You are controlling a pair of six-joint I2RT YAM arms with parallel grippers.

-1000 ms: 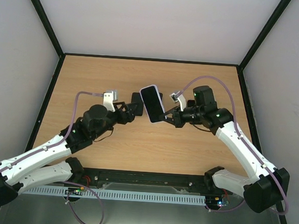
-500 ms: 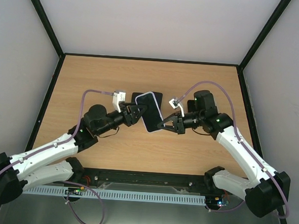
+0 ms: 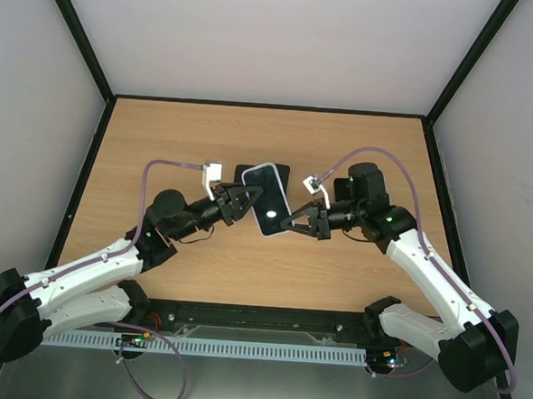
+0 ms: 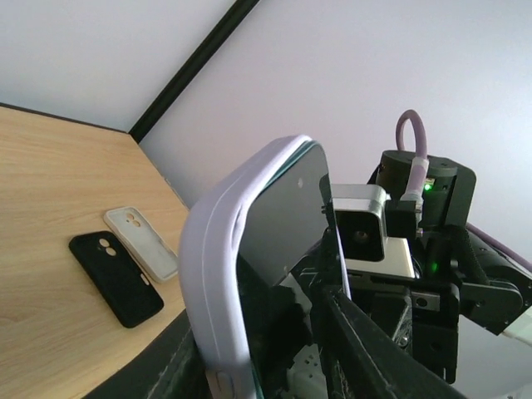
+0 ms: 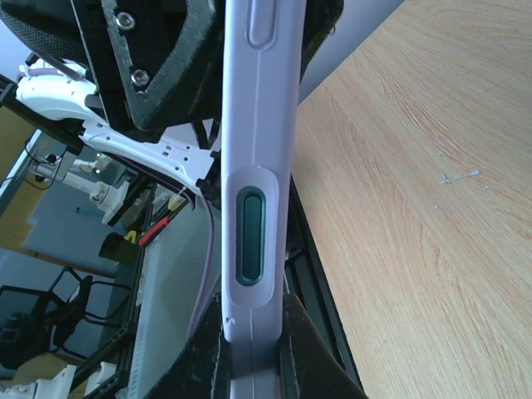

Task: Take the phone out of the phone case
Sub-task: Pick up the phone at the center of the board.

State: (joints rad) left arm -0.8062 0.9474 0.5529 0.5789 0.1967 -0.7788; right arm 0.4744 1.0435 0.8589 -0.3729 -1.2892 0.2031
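- The phone (image 3: 270,200) is a black slab with round corners. A small spot of light shines on its dark glass.
- It sits inside the case (image 4: 212,283), a soft shell of pale purple-blue. A thin rim runs all the way round the glass.
- The thin side of the case has a long bump with a dark oval button in it. There is one more plain bump further along.
- Phone and case are up in the air over the middle of the table (image 3: 160,157). They are tipped at a slant, with an arm on each side.
- The right claw (image 3: 290,222) is clamped tight on the near right corner of the case, with one finger on each flat side.
- The left claw (image 3: 247,198) has a finger on each side of the left edge. I cannot tell if the fingers press on it or just sit beside it.
- From the left wrist, the phone fills the middle and hides much of the right arm. That arm's camera (image 4: 366,241) peeks out beside the glass.
- Further back, a black cover (image 4: 116,278) lies flat on the table. It has two small holes in one corner.
- Just beside it lies a pale cover (image 4: 141,243) with the same two holes. I cannot tell if the two covers touch.
- From above, the right arm blocks part of the black cover.
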